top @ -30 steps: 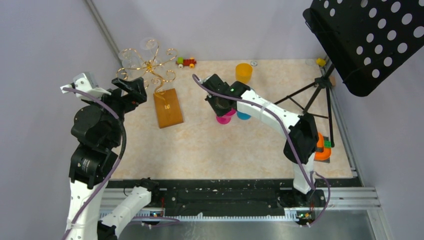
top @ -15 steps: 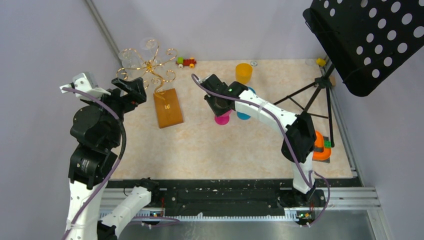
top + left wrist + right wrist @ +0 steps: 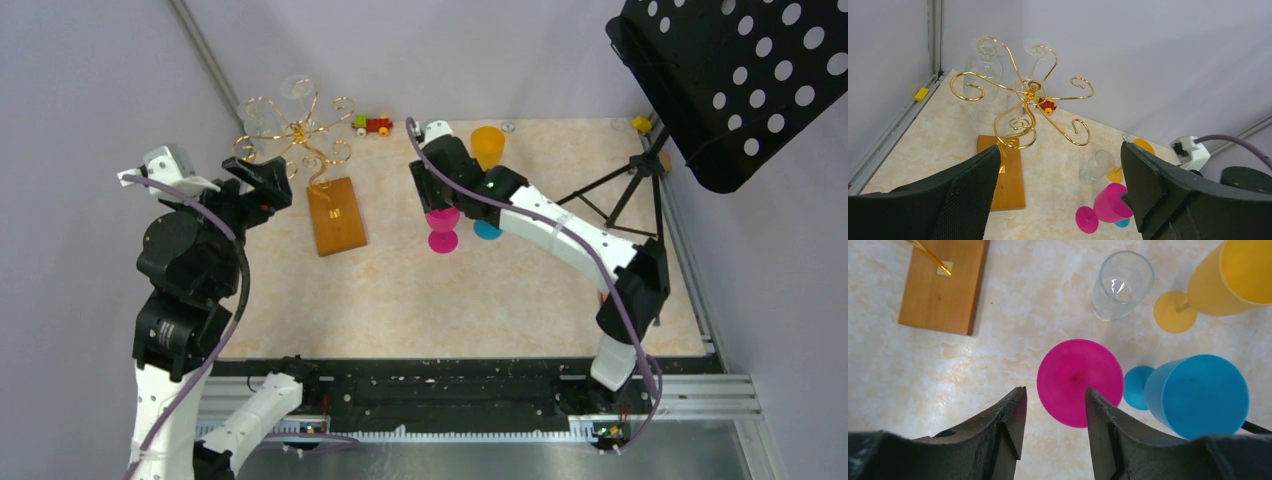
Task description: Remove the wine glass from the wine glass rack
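Since a second ago, my right hand [image 3: 1054, 392] has lifted and pulled back toward the far side of the desk [image 3: 420, 300], and its fingers have parted. They now stand spread with nothing between them. Directly beneath that hand, apart from both fingers, the pink wine glass [image 3: 1080, 382] stands upright on the desk, off the rack, its open mouth facing up at the wrist camera. A blue stemmed glass [image 3: 1198, 395] stands just beside it to the right. Behind them are a yellow stemmed glass [image 3: 1238, 275] and a small clear tumbler [image 3: 1122, 285]. My left arm has not shifted. The left hand [image 3: 1060, 149] is spread wide and holds nothing, raised at the left edge of the desk. The wine glass rack [image 3: 1030, 95] is ahead of it, framed between its fingers but not touching them, in the back left corner on a wooden base [image 3: 1003, 172]. Two clear wine glasses [image 3: 979, 70] hang upside down from the gold spiral arms on the rack's far side, beyond the left hand's reach as it sits. A small toy train [image 3: 373, 124] lies by the back wall, and a black music stand [image 3: 730, 80] fills the right corner.
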`<state>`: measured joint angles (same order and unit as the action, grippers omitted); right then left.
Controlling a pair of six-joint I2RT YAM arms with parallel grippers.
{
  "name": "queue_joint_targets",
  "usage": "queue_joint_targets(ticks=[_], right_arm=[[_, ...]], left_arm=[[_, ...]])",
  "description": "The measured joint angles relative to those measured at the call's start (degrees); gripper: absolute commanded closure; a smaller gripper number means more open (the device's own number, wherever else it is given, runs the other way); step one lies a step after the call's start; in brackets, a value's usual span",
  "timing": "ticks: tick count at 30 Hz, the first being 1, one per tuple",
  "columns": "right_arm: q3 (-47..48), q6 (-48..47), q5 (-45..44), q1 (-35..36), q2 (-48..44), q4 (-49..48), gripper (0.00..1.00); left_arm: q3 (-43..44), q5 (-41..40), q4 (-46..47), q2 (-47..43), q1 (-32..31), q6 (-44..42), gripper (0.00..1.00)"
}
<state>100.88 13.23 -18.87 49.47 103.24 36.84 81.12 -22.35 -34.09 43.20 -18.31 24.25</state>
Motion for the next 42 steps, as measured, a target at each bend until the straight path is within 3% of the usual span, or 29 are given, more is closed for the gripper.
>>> queue_joint_targets(ticks=[8, 16, 25, 30, 37, 42], right_arm=[[-11.1, 3.8, 1.5, -1.1, -12.7, -9.1, 0.58], [-17.4, 8.1, 5.6, -5.3, -21.9, -12.7, 0.58], [-22.3, 11.2, 7.7, -7.1, -27.3, -11.5, 0.59], [-25.0, 11.7, 8.4, -7.6, -30.0, -10.8, 0.59], [-26.1, 11.9, 8.5, -8.1, -32.4, -10.5, 0.59], [-28.9, 12.0, 9.6, -8.2, -33.9, -10.9, 0.59]], left_arm=[[0.7, 0.9, 0.2, 2.6, 0.0, 3.6, 0.07], [6.7, 5.7, 1.4, 15.3, 2.1, 7.3, 0.06], [8.0, 30.0, 6.8, 26.3, 26.8, 19.7, 0.11], [8.0, 36.0, 8.2, 29.0, 33.5, 23.4, 0.23], [12.9, 42.9, 8.3, 33.7, 44.5, 21.1, 0.23], [16.8, 48.1, 7.1, 39.4, 48.5, 18.2, 0.23]])
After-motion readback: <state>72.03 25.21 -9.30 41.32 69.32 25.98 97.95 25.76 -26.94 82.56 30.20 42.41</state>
